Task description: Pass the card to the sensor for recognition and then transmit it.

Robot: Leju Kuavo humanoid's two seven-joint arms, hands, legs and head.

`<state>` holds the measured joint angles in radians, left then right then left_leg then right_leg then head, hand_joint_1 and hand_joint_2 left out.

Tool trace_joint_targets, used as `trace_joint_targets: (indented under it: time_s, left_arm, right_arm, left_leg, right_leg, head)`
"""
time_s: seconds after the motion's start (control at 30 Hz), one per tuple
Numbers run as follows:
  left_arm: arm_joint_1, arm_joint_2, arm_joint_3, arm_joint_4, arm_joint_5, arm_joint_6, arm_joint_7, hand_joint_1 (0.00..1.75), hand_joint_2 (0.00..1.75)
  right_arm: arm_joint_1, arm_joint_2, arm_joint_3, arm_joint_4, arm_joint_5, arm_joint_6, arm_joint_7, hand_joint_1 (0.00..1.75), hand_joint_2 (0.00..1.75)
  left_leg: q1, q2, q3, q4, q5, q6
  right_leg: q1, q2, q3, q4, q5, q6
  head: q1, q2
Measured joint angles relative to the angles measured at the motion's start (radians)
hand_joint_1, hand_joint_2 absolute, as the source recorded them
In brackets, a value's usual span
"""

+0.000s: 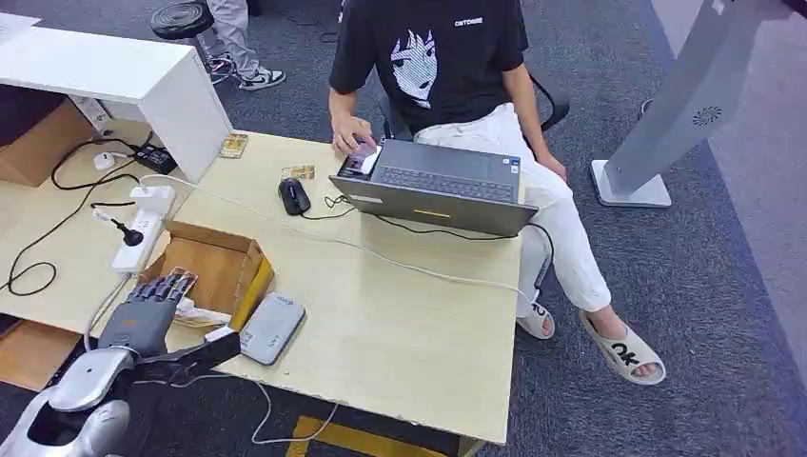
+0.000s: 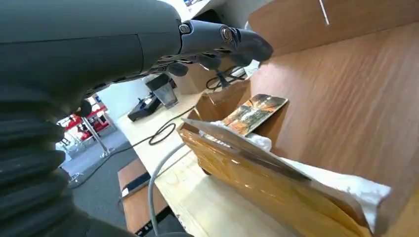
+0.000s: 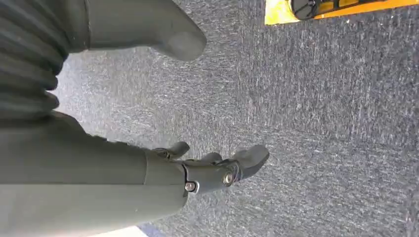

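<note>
The fingers [image 2: 232,42] of the left hand [image 1: 152,305] are stretched forward and a little apart, and they hold nothing. In the head view this hand hovers at the near edge of the cardboard box [image 1: 214,271]. The card [image 2: 254,112], with a dark printed picture on it, leans inside the box against its inner wall, just past the fingertips and not touching them. Beside it lies a white crumpled sheet [image 2: 341,182].

I judge that the step in hand is reaching into the box to take the card. The first risk is that the fingers push the card flat against the wall or make it slide down, because it stands on its edge and is thin. The fingers may also catch the paper instead of the card. The box looks light, so a push on its wall may shift it toward the grey card reader [image 1: 271,327], which lies on the table [image 1: 409,343] just beside it, with a white cable [image 1: 400,262] running across.

The right hand [image 3: 212,170] hangs over the carpet [image 3: 321,123], fingers loosely spread and holding nothing. A person [image 1: 447,67] sits at a laptop [image 1: 442,186] on the far side, well apart from the box.
</note>
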<state>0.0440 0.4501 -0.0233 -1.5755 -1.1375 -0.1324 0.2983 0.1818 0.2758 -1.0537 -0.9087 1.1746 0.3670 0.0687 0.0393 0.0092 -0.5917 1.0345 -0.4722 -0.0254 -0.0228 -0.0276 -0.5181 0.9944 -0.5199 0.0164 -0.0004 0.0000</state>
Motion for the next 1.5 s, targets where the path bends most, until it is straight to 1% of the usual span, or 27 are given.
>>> trace_joint_targets:
  time_s: [0.07,0.1,0.13,0.17,0.27,0.33,0.63,1.3,1.5]
  left_arm:
    - [0.0,-0.005,0.0,0.005,-0.001,0.0,0.0,0.0,1.75]
    - [-0.001,-0.008,0.0,0.008,-0.001,0.0,0.0,0.16,1.75]
    - [-0.001,-0.01,0.0,0.011,-0.001,0.001,-0.001,0.73,1.75]
    - [-0.001,-0.013,0.0,0.013,-0.003,0.005,-0.003,1.5,1.75]
    - [-0.004,-0.019,0.0,0.018,-0.011,0.014,-0.014,1.52,1.75]
    - [-0.006,-0.024,0.0,0.021,-0.011,0.016,-0.018,1.75,1.75]
    - [-0.007,-0.038,0.0,0.024,-0.016,0.024,-0.018,1.75,1.75]
    - [-0.002,-0.043,0.0,0.011,-0.02,0.032,-0.019,1.75,1.75]
    - [-0.033,-0.039,0.0,-0.017,-0.021,0.053,-0.019,1.75,1.75]
  right_arm:
    - [0.0,0.0,-0.002,0.001,0.0,0.0,-0.001,0.0,1.75]
    - [0.0,0.0,-0.003,0.002,0.0,0.0,-0.002,0.0,1.75]
    - [0.0,0.0,-0.006,0.003,0.0,0.0,-0.003,0.0,1.75]
    - [0.0,0.0,-0.009,0.003,0.001,0.0,-0.005,0.0,1.75]
    - [-0.003,0.0,-0.022,0.006,0.02,0.0,-0.011,0.0,1.75]
    - [-0.004,0.0,-0.026,0.008,0.021,0.0,-0.014,0.0,1.75]
    - [-0.005,0.0,-0.032,0.01,0.034,0.0,-0.018,0.0,1.75]
    - [-0.005,0.0,-0.034,0.014,0.029,0.0,-0.016,0.0,1.75]
    - [-0.005,0.0,-0.029,0.014,0.002,0.0,-0.011,0.0,1.75]
  left_leg:
    - [0.0,-0.001,0.0,0.0,0.0,0.0]
    - [0.0,-0.001,0.0,0.0,0.0,0.0]
    - [0.0,-0.001,0.0,0.0,0.0,0.0]
    - [0.0,-0.001,0.0,0.0,0.0,0.0]
    - [0.0,-0.001,0.0,0.0,0.0,0.0]
    - [0.0,-0.001,0.0,0.0,0.0,0.0]
    - [0.0,-0.001,0.0,0.0,0.0,0.0]
    - [0.0,-0.001,0.0,0.0,0.0,0.0]
    - [0.0,-0.002,0.0,0.0,0.0,0.0]
  right_leg:
    - [0.0,0.0,0.0,0.0,0.0,0.0]
    - [0.0,-0.001,0.0,0.0,0.0,0.0]
    - [0.0,-0.001,0.0,0.0,0.0,0.0]
    - [0.0,-0.001,0.0,0.0,0.0,0.0]
    - [0.0,-0.001,0.0,0.0,0.0,0.0]
    - [0.0,-0.001,0.0,0.0,0.0,0.0]
    - [0.0,-0.001,0.0,0.0,0.0,0.0]
    - [0.0,-0.001,0.001,0.0,0.0,0.0]
    - [0.0,-0.001,0.001,0.0,0.0,0.0]
  head:
    - [0.0,0.0]
    - [0.0,0.0]
    - [0.0,0.0]
    - [0.0,0.0]
    - [0.0,0.0]
    - [0.0,0.0]
    - [0.0,0.0]
    - [0.0,0.0]
    - [0.0,0.0]
